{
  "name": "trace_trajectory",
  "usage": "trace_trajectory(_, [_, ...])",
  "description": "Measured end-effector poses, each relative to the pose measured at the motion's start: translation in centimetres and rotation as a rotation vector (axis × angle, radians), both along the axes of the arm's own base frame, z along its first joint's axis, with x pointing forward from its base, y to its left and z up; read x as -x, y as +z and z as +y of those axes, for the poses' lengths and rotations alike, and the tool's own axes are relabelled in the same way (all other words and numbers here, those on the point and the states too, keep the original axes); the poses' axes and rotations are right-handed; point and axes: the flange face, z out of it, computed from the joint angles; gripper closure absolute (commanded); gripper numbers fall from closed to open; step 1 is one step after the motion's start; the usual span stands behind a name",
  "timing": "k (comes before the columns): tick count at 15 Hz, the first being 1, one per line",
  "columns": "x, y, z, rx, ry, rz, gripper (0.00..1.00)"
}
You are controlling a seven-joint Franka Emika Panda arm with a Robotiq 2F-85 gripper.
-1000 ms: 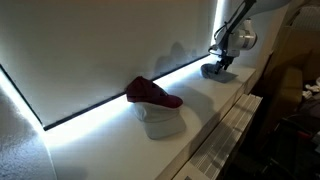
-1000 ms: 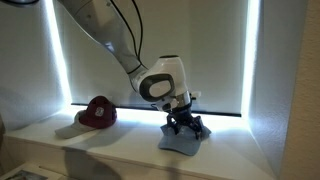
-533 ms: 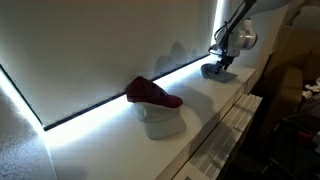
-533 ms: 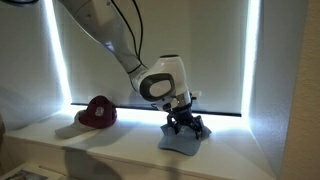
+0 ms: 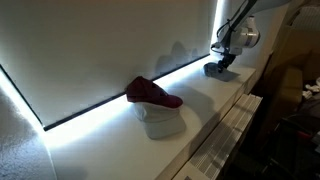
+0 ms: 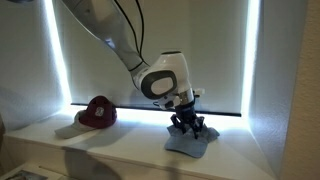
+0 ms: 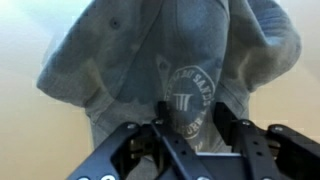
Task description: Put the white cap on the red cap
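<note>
The white cap [image 7: 150,50], pale grey with a round printed logo, lies on the ledge at the far end in both exterior views [image 5: 214,71] [image 6: 190,146]. My gripper [image 7: 188,120] points down onto its crown, the two fingers pressed into the fabric on either side of the logo, with a fold of cloth between them. It shows in both exterior views [image 5: 222,62] [image 6: 187,128]. The red cap [image 5: 150,94] [image 6: 97,112] sits apart along the ledge, well away from the gripper.
The red cap rests on top of a bulkier whitish cap [image 5: 163,122]. The narrow ledge [image 5: 200,105] runs along a glowing window blind [image 5: 110,50]; its front edge drops off to slatted panels [image 5: 230,135]. Dark furniture stands beyond the gripper.
The fingers have drawn in from wide open onto the white cap's crown. The gripper and cap have shifted slightly along the ledge. The red cap has not moved.
</note>
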Motion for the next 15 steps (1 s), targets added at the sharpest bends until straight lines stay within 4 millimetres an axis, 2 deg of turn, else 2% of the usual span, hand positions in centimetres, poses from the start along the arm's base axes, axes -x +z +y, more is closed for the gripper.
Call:
trace_trajectory(3, [0.0,0.3,-0.3,0.011,-0.003,-0.011,0.99])
trace_trajectory(8, [0.2,0.9,-0.9,0.065,-0.007,-0.047,0.99])
trace_trajectory(9, [-0.6,1.1,-0.3,0.069,0.003,-0.048,0.99])
trace_trajectory(11, [-4.4,2.5,2.7,0.083,0.039,-0.079,0.98])
trace_trajectory(15, [-12.9,6.0,12.0,0.116,0.18,-0.178,0.98])
